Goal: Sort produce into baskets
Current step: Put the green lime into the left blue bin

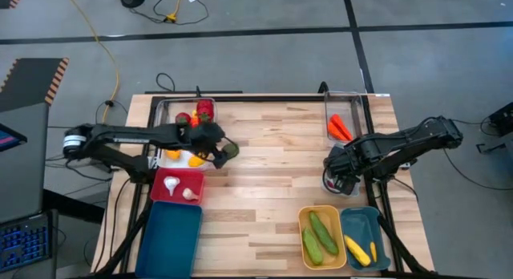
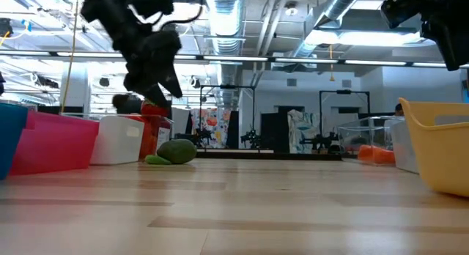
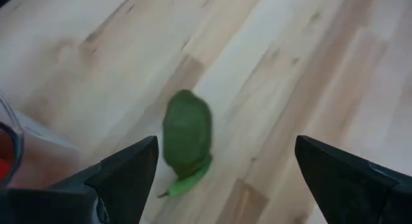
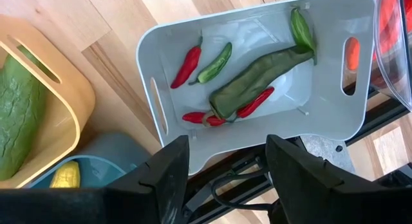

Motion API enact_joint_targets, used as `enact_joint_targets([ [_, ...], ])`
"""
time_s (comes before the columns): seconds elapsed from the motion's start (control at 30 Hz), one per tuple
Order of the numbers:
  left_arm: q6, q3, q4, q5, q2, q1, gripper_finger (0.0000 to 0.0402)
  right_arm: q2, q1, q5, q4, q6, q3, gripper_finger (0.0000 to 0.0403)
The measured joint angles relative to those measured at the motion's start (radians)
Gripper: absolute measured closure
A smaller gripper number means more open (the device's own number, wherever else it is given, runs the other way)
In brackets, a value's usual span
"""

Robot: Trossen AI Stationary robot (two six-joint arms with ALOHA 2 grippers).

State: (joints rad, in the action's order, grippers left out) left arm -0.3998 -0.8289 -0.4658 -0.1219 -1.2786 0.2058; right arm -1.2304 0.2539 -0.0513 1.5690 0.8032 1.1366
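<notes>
Most of the sorting looks done. The yellow basket (image 1: 322, 237) holds cucumbers (image 1: 319, 237), the small teal basket (image 1: 362, 239) next to it holds yellow squash (image 1: 357, 249), the clear basket (image 1: 345, 117) at the far right holds carrots (image 1: 339, 127), the red basket (image 1: 178, 186) holds garlic (image 1: 172, 183), and a white basket (image 4: 257, 76) under the right arm holds chillies (image 4: 187, 66). The large teal basket (image 1: 170, 240) appears empty.

One loose piece is left — a round green fruit (image 3: 187, 130) with a small green pod touching it, lying on the tabletop (image 1: 272, 167) just beside the left-side baskets. The left claw (image 3: 222, 172) hovers right above it, released and spread wide, nothing between its fingers. The right claw (image 4: 228, 166) hangs over the white basket, parted and empty — it seems to be waiting.

Judging by this, what remains is grasping the green fruit and dropping it in a basket.
</notes>
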Motion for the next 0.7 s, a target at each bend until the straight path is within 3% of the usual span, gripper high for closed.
enact_joint_targets([
  [0.4, -0.006, -0.299, -0.278, -0.105, -0.356, -0.017, 0.0049, 0.0, 0.0, 0.0, -0.007, 0.0, 0.0, 0.0168],
  [0.7, -0.014, -0.352, -0.322, -0.152, -0.507, -0.027, 0.0049, 0.0, 0.0, -0.001, -0.009, 0.0, 0.0, 0.0168],
])
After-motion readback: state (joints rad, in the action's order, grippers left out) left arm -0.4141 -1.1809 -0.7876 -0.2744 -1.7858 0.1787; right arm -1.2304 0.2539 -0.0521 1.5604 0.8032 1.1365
